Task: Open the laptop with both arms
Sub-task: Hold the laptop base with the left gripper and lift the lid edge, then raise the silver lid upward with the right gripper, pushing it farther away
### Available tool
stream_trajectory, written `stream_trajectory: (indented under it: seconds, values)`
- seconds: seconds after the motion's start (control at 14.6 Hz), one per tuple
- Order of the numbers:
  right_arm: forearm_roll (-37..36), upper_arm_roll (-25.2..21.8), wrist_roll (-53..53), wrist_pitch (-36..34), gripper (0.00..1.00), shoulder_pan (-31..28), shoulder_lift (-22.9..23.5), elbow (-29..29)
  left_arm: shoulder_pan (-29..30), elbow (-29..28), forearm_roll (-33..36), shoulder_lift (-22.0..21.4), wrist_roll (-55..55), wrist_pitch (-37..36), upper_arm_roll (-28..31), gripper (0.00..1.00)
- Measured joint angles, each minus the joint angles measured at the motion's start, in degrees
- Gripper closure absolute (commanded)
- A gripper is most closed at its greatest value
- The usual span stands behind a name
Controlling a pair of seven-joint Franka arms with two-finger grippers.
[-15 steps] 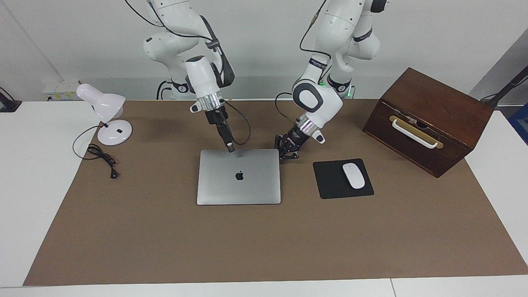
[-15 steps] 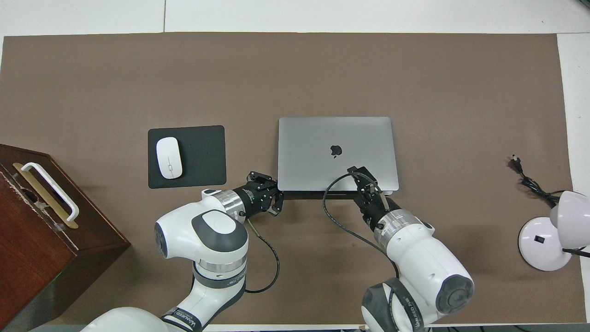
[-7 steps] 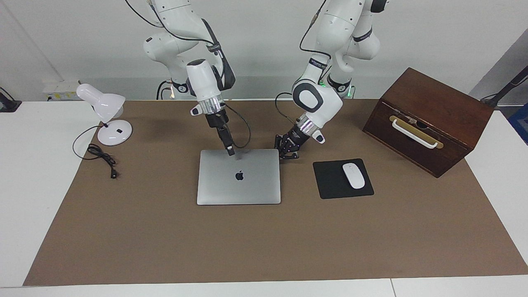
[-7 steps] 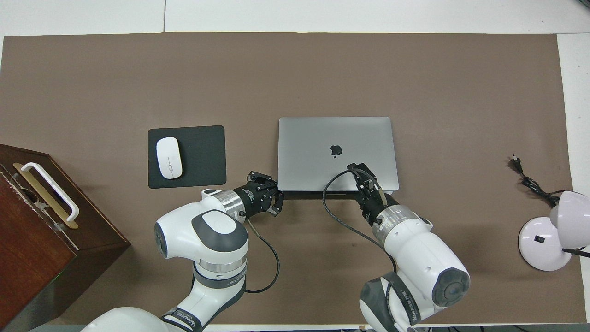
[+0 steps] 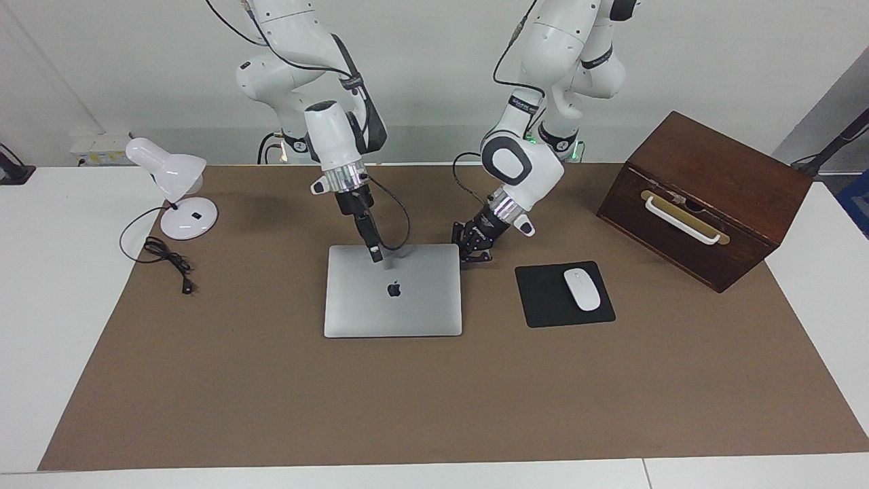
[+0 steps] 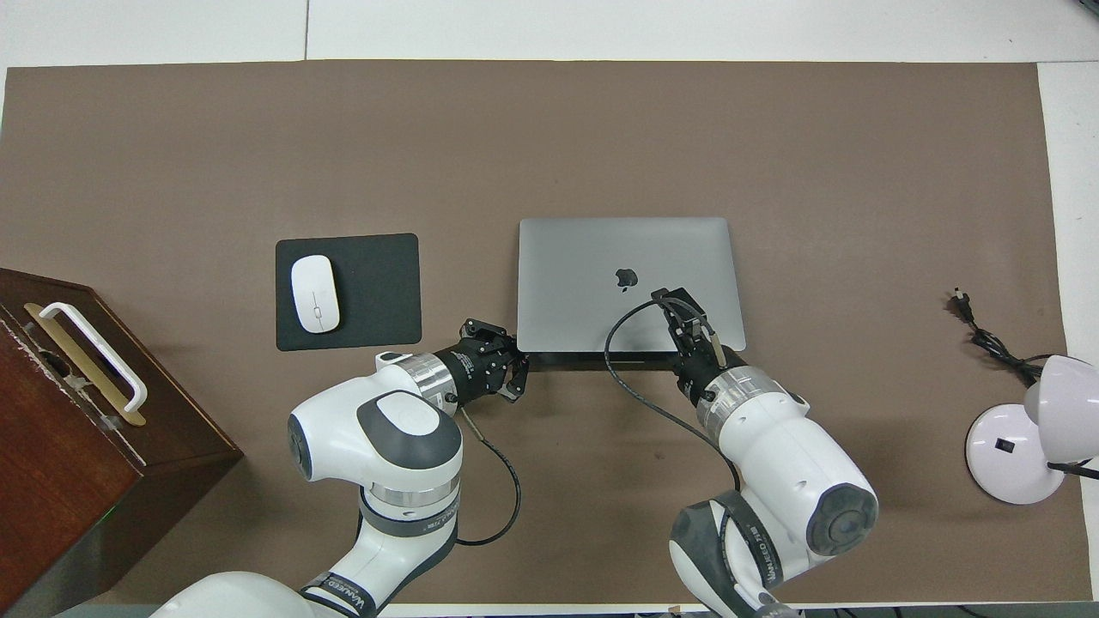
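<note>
Laptop (image 5: 392, 292) lies partly open on the brown-covered worktop (image 5: 271, 407), between the desk lamp (image 5: 175, 193) and the black mouse pad (image 5: 543, 299), its long edge nearest the robots running across under both arms. Left tool (image 5: 475, 252), fingertips closed together and gripping nothing that I can make out, sits low at the laptop's corner nearest the robots, toward the mouse pad. Right tool (image 5: 375, 254) points down onto the lid close to that same edge; whether it is open or closed cannot be told.

Robotics lab: two arms (image 5: 523, 163), staged desk w/ lamp (image 5: 173, 187), mouse (image 5: 582, 289).
</note>
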Motion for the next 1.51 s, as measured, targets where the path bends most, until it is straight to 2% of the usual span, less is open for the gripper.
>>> stream_trajectory:
  seconds: [0.62, 1.51]
  values:
    - [0.0, -0.28, 0.0, 0.0, 0.0, 0.0, 0.48, 1.35, 0.0, 0.01, 0.0, 0.01, 0.04, 0.0, 0.0, 1.0]
    - [0.0, -0.34, 0.0, 0.0, 0.0, 0.0, 2.15, 6.33, 0.0, 0.01, 0.0, 0.01, 0.28, 0.0, 0.0, 1.0]
